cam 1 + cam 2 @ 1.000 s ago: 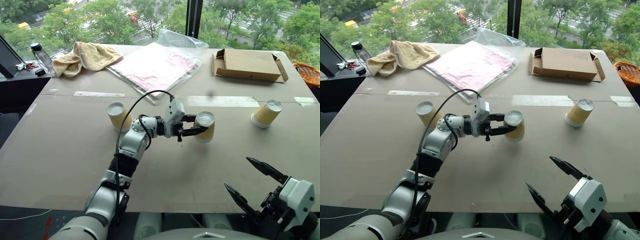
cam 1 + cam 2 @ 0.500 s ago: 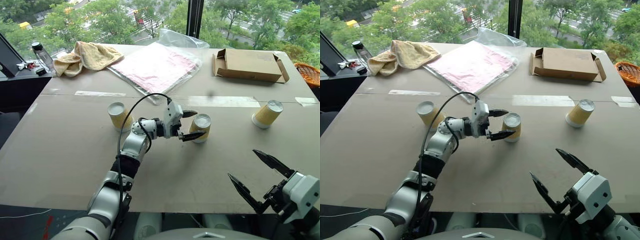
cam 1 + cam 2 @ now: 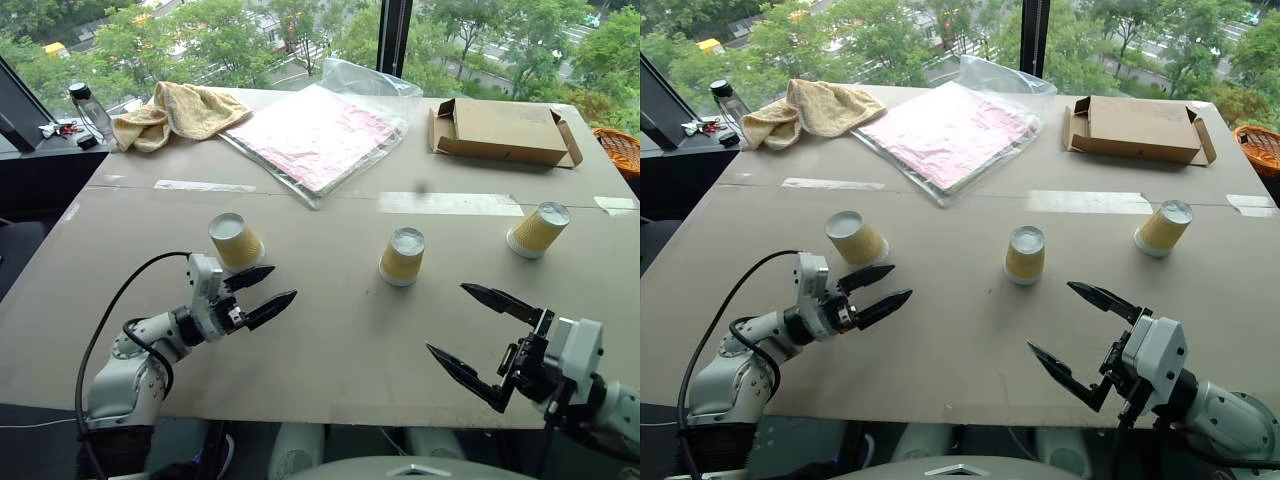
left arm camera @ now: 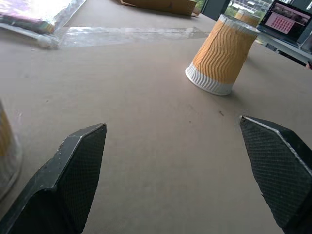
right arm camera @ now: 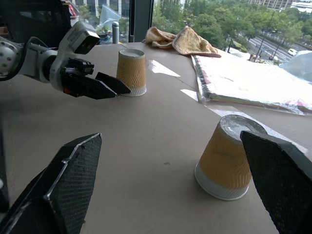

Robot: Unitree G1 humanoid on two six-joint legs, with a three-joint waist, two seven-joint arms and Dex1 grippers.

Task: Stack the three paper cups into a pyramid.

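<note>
Three paper cups (image 3: 403, 256) stand inverted, well apart on my table (image 3: 330, 340); plastic-wrapped sheets (image 3: 315, 135), box (image 3: 500, 130) and towel (image 3: 180, 110) lie behind. Left gripper (image 3: 260, 296) and right gripper (image 3: 478, 335): fingers wide apart, empty.

Three paper cups (image 3: 402, 256) stand well apart in a row across the table (image 3: 330, 340)

Three paper cups (image 3: 403, 256) (image 3: 236, 241) (image 3: 539, 229) with wavy ribbed yellow-tan walls and matt white bases stand upside down on a matt brown cardboard-like tabletop (image 3: 330, 340) patched with glossy clear tape (image 3: 450, 203). Behind them lie a crinkled glossy plastic bag (image 3: 320, 130), a soft yellow cloth (image 3: 175, 112) and a plain cardboard box (image 3: 500, 130). The gripper fingers (image 4: 73, 180) show cross-hatched black pads.
</note>
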